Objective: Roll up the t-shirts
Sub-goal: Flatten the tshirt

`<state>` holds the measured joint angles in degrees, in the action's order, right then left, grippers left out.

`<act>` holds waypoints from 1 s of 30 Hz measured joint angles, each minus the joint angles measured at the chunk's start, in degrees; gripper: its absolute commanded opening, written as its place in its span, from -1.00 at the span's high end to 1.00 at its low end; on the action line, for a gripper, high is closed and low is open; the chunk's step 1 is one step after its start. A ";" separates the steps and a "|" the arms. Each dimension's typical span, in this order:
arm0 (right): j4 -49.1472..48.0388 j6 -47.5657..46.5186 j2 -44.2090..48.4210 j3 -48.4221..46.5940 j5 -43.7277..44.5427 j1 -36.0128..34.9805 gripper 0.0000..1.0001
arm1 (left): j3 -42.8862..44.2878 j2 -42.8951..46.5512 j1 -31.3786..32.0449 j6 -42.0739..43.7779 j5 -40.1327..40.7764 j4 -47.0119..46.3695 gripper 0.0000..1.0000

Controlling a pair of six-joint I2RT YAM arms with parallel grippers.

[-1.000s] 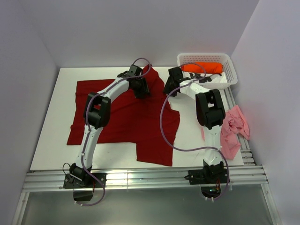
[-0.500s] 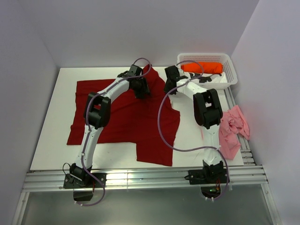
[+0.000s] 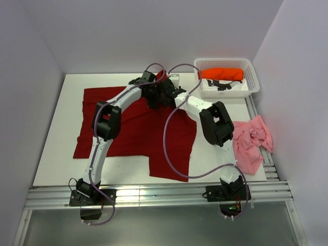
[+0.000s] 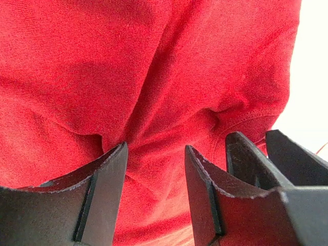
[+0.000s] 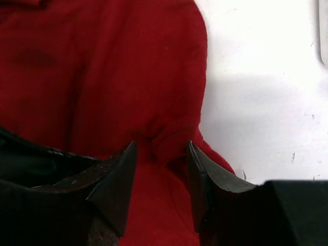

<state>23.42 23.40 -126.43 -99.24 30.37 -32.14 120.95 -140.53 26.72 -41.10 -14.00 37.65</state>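
The dark red t-shirt (image 3: 128, 128) lies spread flat on the white table (image 3: 64, 107). My left gripper (image 3: 154, 96) is low over its upper right part. Its jaws are open, and a pucker of red cloth (image 4: 154, 118) rises between the fingertips (image 4: 119, 154). My right gripper (image 3: 168, 93) stands right beside it, also open, straddling a small fold at the shirt's edge (image 5: 169, 136). The right gripper's dark fingers (image 4: 246, 159) show in the left wrist view. A bright orange t-shirt (image 3: 221, 74) lies rolled in the basket. A pale pink t-shirt (image 3: 251, 141) sits crumpled at the table's right edge.
The white lattice basket (image 3: 225, 62) stands at the back right corner. Bare white table (image 5: 266, 92) lies just right of the red shirt's edge. Purple cables (image 3: 169, 148) loop over the shirt. Walls close in on three sides.
The right arm has swung left from near the basket to the red shirt's right edge, next to the left gripper. The left arm has not moved.
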 measured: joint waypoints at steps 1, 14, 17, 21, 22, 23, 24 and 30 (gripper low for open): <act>-0.70 -0.17 0.46 0.83 -0.46 0.00 0.03 | 0.00 0.00 -0.02 -0.02 0.00 -0.04 -0.09; -10.62 5.31 7.58 12.57 -21.55 14.23 0.18 | 0.11 0.00 0.11 0.00 0.07 0.11 -0.09; -10.71 6.03 7.54 12.20 -22.93 15.69 0.19 | 0.76 0.00 0.11 0.02 0.37 0.98 -0.10; -10.23 6.62 5.51 8.39 -24.74 14.78 0.27 | 1.81 0.00 0.11 0.07 0.44 1.46 -0.10; -10.25 6.80 4.70 7.19 -25.11 14.62 0.30 | 1.86 0.00 0.11 0.09 0.48 1.46 -0.09; -10.29 6.99 4.02 6.36 -25.46 14.45 0.34 | 1.86 0.00 0.11 0.09 0.50 1.46 -0.10; -10.19 7.04 3.28 5.70 -25.68 14.25 0.42 | 1.86 0.00 0.11 0.11 0.55 1.55 -0.10; -8.04 8.00 0.68 4.76 -25.46 14.01 0.75 | 1.81 0.00 -0.07 0.13 0.66 1.70 -0.10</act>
<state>15.38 31.40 -125.75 -94.48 4.91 -18.13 122.76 -140.53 26.65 -40.97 -13.34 39.35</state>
